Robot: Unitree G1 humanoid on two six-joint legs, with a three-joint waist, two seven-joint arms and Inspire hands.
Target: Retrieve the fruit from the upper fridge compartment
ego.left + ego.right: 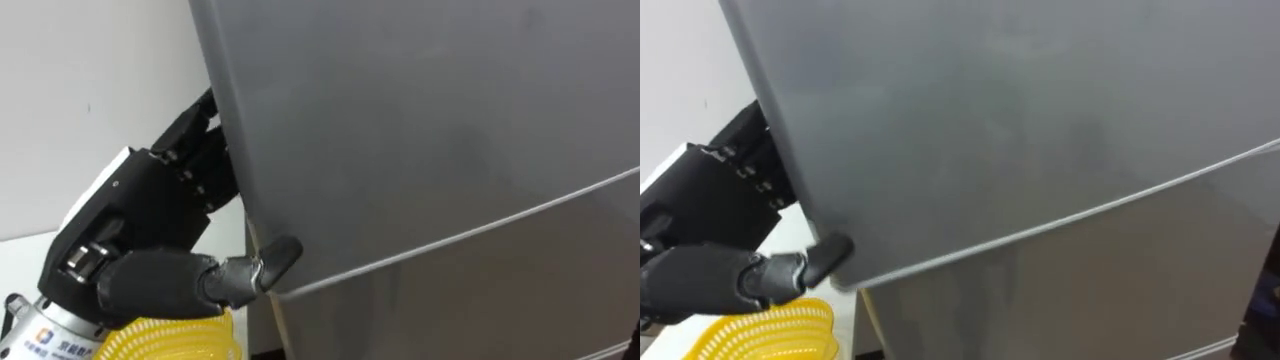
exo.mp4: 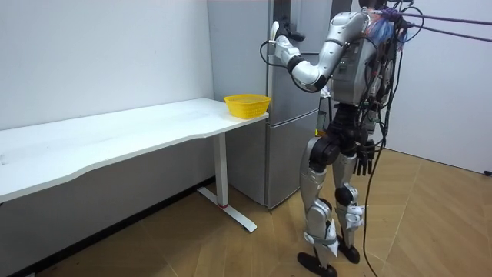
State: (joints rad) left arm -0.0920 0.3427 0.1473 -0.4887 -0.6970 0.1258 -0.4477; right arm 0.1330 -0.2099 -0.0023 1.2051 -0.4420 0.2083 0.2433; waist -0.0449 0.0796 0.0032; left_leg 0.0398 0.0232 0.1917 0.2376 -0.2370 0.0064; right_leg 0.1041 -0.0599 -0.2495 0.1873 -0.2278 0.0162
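The grey upper fridge door (image 1: 420, 130) rises right in front of me, with the lower door (image 1: 480, 300) under a thin seam. My left hand (image 1: 150, 210) is open around the upper door's left edge near its bottom corner. Its thumb (image 1: 275, 255) lies on the door's front and its fingers reach behind the edge, their tips hidden. I cannot tell whether the door is ajar. In the room view I stand upright facing the fridge (image 2: 296, 92), left arm raised to it, and my right hand (image 2: 366, 159) hangs relaxed at my side.
A yellow mesh basket (image 1: 170, 340) stands on the end of the long white table (image 2: 115, 131), just left of the fridge and under my left arm. A white wall is behind the table. Wooden floor lies behind me.
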